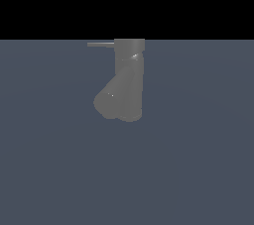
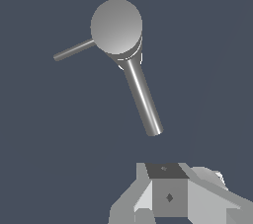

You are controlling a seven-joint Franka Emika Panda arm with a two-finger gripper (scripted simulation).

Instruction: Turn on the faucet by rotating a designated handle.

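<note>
Grey faucet [image 1: 126,83] alone on the blue-grey surface [image 1: 198,169].
Exterior view: handle [image 1: 100,44] points toward its left. Only the wrist view shows the hand [image 2: 170,196], apart from the faucet; its opening cannot be told.

This is looking like a made-up computer world, not a real room. A plain grey faucet [image 1: 126,83] is standing alone on a flat blue-grey floor [image 1: 198,169], with black sky [image 1: 127,1] sitting behind it.
</note>
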